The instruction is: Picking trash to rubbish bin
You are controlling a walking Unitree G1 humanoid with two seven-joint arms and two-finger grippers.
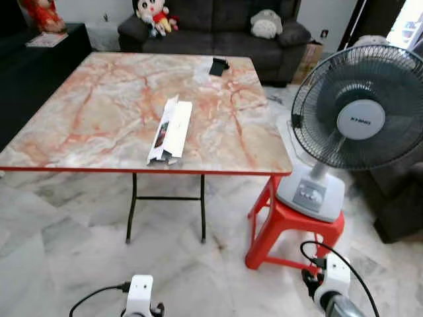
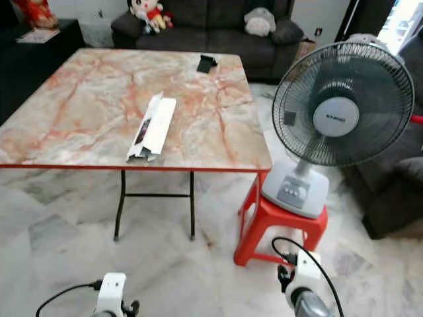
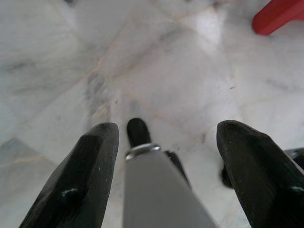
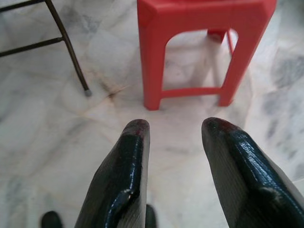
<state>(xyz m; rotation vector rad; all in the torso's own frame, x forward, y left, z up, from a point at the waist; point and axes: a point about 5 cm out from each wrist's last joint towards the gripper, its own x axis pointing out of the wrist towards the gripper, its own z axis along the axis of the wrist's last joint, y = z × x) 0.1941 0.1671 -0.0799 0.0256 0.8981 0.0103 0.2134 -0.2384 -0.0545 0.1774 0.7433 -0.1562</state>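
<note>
Lying near the front edge of the marble-patterned table (image 1: 99, 112) is the trash — a long white flattened carton (image 1: 170, 130) with its flap partly open, set lengthwise toward the far edge. A small black object (image 1: 219, 66) sits close to the table's far right corner. Beside the table's front right corner a red plastic stool (image 1: 291, 228) carries a grey standing fan (image 1: 357, 125). A dark sofa (image 1: 218, 30) with stuffed toys stands beyond the far edge.

Both arms hang low over the pale marble floor (image 3: 180, 71). The left gripper (image 3: 166, 156) has its black fingers (image 3: 83, 175) spread wide, nothing between them. The right gripper (image 4: 173, 142) also hangs spread and empty — its fingers point toward the stool's legs and a black table leg (image 4: 66, 42).
</note>
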